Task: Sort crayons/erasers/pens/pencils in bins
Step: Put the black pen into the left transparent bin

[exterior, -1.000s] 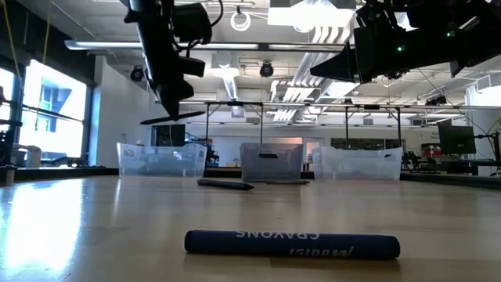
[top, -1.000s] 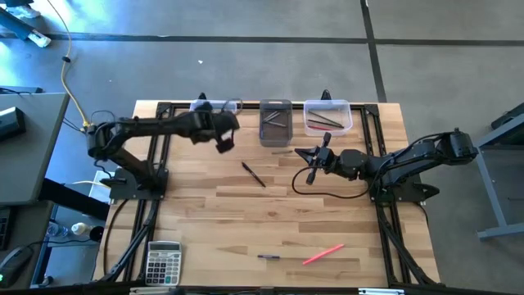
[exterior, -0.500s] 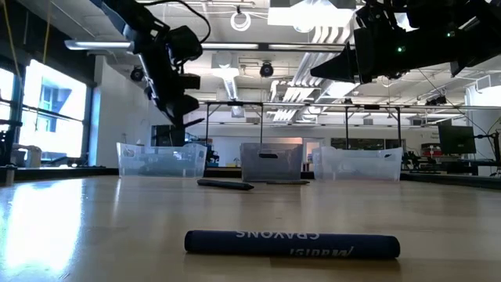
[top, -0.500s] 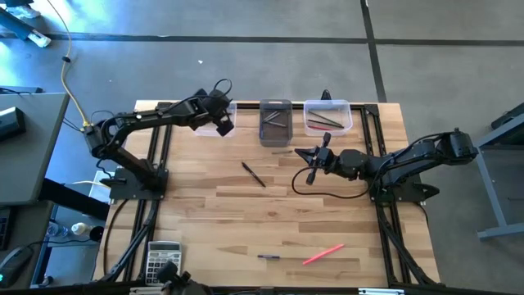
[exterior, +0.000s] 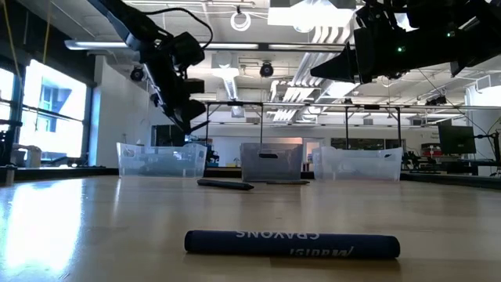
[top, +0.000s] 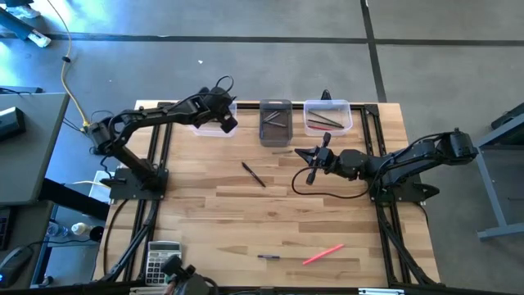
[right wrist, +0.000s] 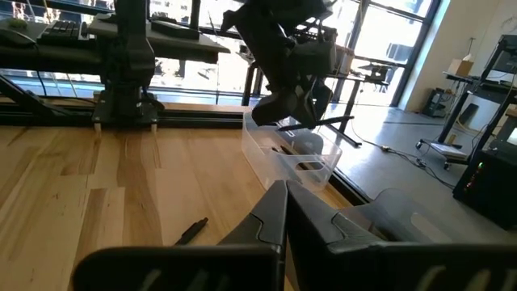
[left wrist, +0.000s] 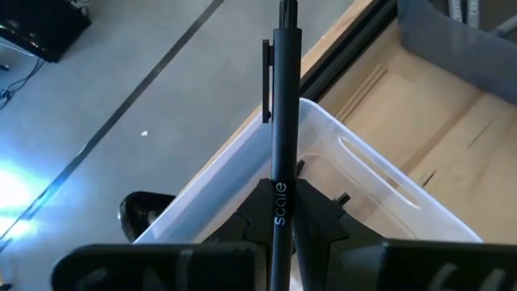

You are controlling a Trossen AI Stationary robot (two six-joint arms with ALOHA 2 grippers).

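Note:
My left gripper (top: 227, 121) hangs over the left clear bin (top: 211, 124) at the table's far edge, shut on a black pen (left wrist: 283, 97) that juts out on both sides of the fingers above the bin's rim (left wrist: 339, 133). A dark grey bin (top: 275, 123) and a second clear bin (top: 327, 116) stand to the right, both with sticks inside. A black pen (top: 253, 174) lies mid-table. A pink crayon (top: 322, 255) and a short dark crayon (top: 269, 256) lie near the front edge. My right gripper (top: 312, 164) waits shut above the table, right of centre. My left gripper pinches the black pen's barrel near its middle between its two fingers. The pen lies across the fingers and sticks out on both sides, clip end forward. The gripper slants down toward the far edge. The pen is lifted clear above the left clear bin.
A grey calculator (top: 161, 260) sits at the table's front left corner. In the low view the dark crayon (exterior: 291, 244) lies close in front, with the three bins (exterior: 272, 162) in a row behind. Bare wood lies between the middle pen and the front crayons.
My left gripper has carried the black pen from in front of the bins toward the far edge and out over the left clear bin, sinking a little. It has turned and rolled, so the pen now slants down instead of lying level. It stays shut on the pen.

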